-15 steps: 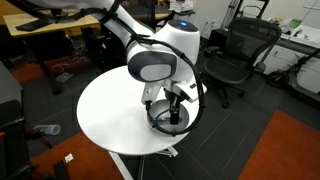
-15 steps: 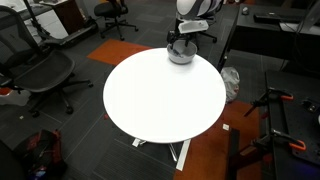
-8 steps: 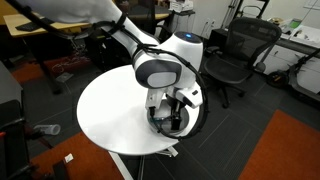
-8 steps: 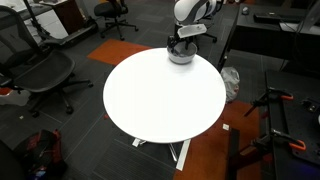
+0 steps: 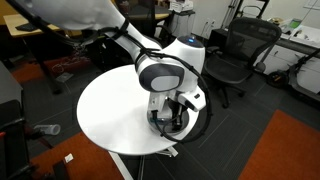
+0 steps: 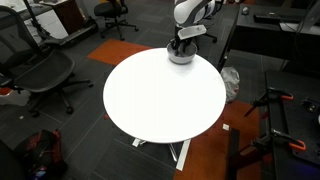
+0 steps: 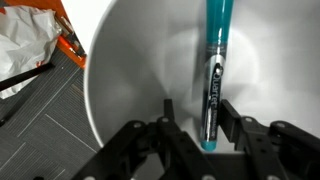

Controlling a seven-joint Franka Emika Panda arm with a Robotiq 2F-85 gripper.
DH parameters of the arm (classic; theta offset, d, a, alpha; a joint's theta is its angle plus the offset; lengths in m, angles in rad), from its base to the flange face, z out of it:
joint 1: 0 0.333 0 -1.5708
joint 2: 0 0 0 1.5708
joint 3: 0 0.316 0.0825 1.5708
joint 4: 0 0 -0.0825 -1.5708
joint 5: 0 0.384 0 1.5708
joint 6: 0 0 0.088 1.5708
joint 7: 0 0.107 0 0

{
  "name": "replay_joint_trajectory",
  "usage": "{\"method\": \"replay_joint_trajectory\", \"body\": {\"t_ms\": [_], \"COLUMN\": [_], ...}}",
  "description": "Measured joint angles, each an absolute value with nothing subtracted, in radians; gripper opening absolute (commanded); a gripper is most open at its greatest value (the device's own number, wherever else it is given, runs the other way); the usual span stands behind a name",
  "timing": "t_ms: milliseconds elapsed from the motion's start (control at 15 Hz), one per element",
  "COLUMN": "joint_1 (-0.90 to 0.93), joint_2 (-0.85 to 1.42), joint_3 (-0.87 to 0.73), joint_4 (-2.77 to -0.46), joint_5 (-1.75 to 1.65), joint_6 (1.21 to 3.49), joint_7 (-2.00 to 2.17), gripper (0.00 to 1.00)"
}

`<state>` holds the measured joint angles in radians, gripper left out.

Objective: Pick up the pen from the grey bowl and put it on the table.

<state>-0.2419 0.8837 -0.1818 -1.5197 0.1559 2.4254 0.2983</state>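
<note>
The pen, dark with a teal upper section, lies inside the grey bowl in the wrist view. My gripper is down in the bowl and straddles the pen's lower end. The right finger sits close against the pen, while a gap shows between the left finger and the pen, so the jaws stand partly open. In both exterior views the gripper hangs over the bowl near the edge of the round white table. The pen is mostly hidden in those views.
Black office chairs stand around the table. A wooden desk is at the back. Orange carpet lies beside the table. A white plastic bag lies on the floor past the table's edge.
The gripper has come down a little into the bowl and its jaws have narrowed around the pen.
</note>
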Motion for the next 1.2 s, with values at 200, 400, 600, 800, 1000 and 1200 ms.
{"method": "replay_joint_trajectory", "body": {"t_ms": [200,400,600,800,1000,1200], "joint_1": [-0.241,-0.24,-0.239,-0.234,-0.223,-0.207], "joint_2": [0.886,0.887,0.886,0.864,0.81,0.728], "joint_3": [-0.182,-0.182,-0.182,-0.182,-0.182,-0.182], "joint_4": [-1.51,-1.503,-1.497,-1.497,-1.506,-1.54], "joint_5": [0.156,0.155,0.155,0.155,0.155,0.155], "joint_6": [2.42,2.416,2.416,2.416,2.416,2.417], "joint_7": [0.298,0.298,0.298,0.298,0.298,0.298], "gripper": [0.0,0.05,0.05,0.05,0.05,0.05]}}
